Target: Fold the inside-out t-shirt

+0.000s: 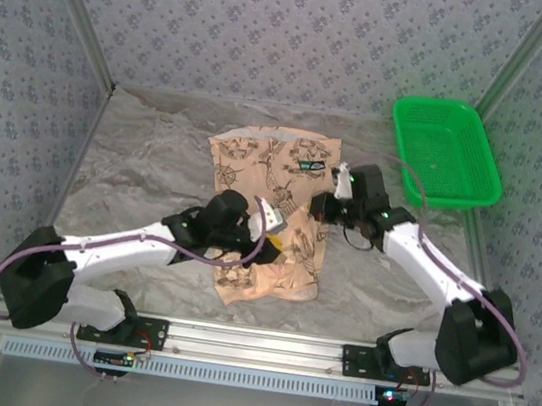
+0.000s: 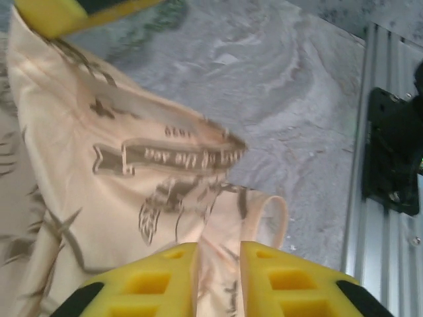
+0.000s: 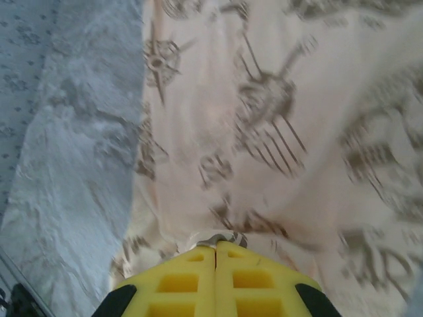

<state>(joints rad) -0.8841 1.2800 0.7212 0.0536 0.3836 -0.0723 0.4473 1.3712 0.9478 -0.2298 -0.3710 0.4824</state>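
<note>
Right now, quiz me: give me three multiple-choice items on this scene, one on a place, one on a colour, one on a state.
1. Where does the green basket stand on the table?
A) near left corner
B) far right corner
C) between the arm bases

2. What colour is the print on the inside-out t-shirt?
A) dark brown
B) bright blue
C) red

3. How do the fingers of the right gripper stand?
A) spread wide
B) shut together
C) clamped on the basket

Answers:
1 B: the top view shows it at the far right, apart from the shirt.
2 A: dark brown emblems cover the peach cloth.
3 B: the right wrist view shows the yellow fingers pressed together on a fold of cloth.
</note>
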